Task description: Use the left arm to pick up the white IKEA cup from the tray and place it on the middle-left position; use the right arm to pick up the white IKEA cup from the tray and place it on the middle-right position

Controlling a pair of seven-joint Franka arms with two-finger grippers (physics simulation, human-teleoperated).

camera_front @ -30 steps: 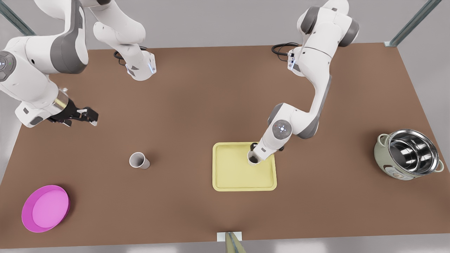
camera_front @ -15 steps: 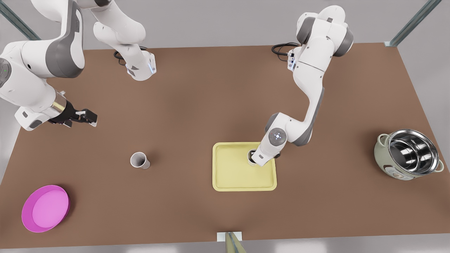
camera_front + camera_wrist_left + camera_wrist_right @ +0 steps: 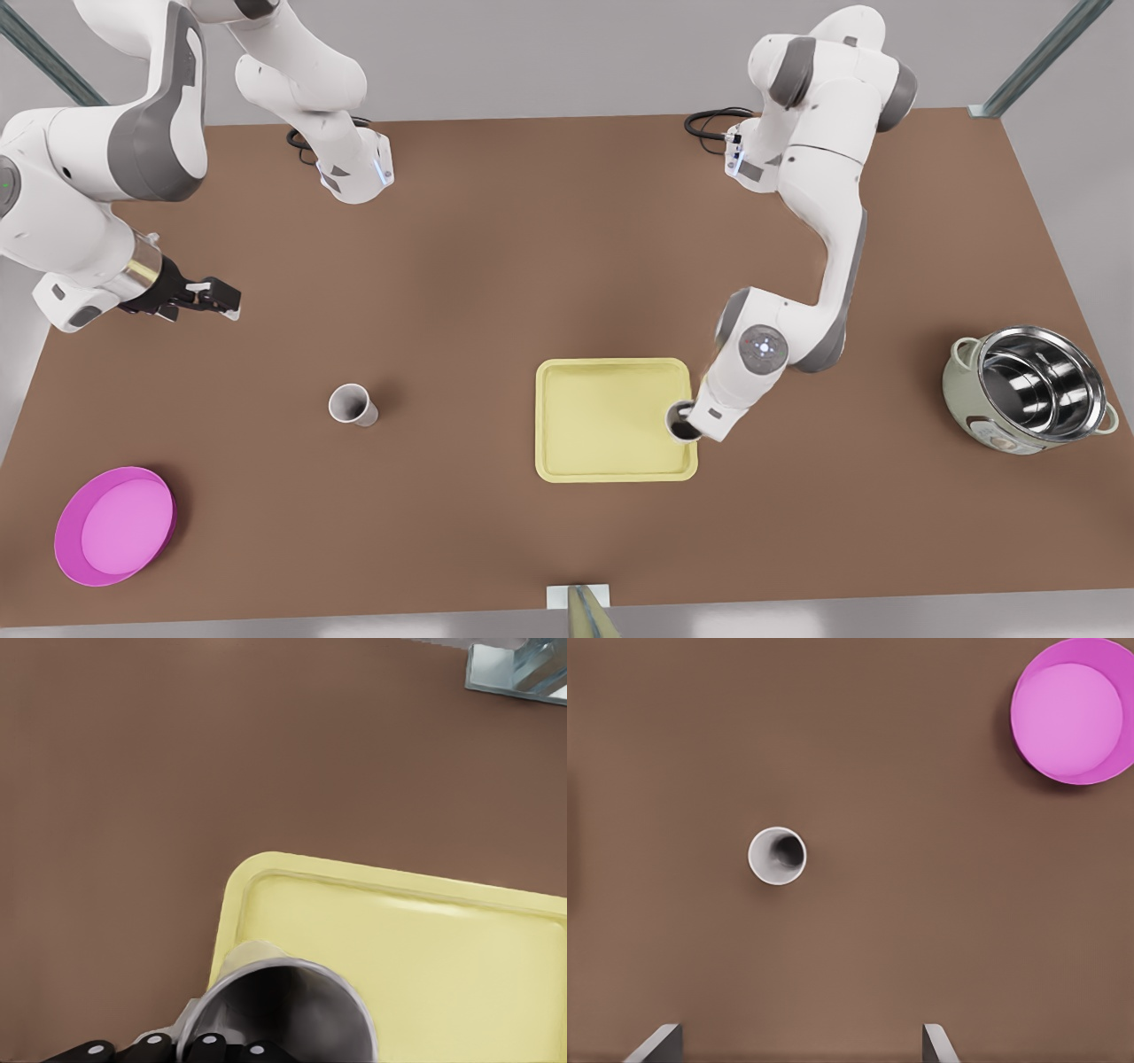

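Observation:
My left gripper [image 3: 689, 425], on the arm at the front view's right, is shut on a white cup [image 3: 680, 420]. It holds that cup upright over the right rim of the pale yellow tray [image 3: 602, 461]. In the left wrist view the cup's open mouth [image 3: 283, 1014] sits in front of the black fingers [image 3: 151, 1043], above the tray's edge [image 3: 232, 912]. A second white cup [image 3: 351, 404] stands upright on the brown table left of the tray, and the right wrist view looks down on that cup [image 3: 778, 855]. My right gripper [image 3: 221, 298] hovers open, far back-left of that cup.
A round magenta dish [image 3: 115, 525] lies at the table's near left corner and is the dish [image 3: 1074, 709] in the right wrist view. A steel-lined pot [image 3: 1032, 388] stands at the far right. Bare brown table lies between the tray and the pot.
The left gripper carried its cup from the tray's back-right part toward the front view's right and nearer, to the tray's right rim. The right gripper drifted slightly left.

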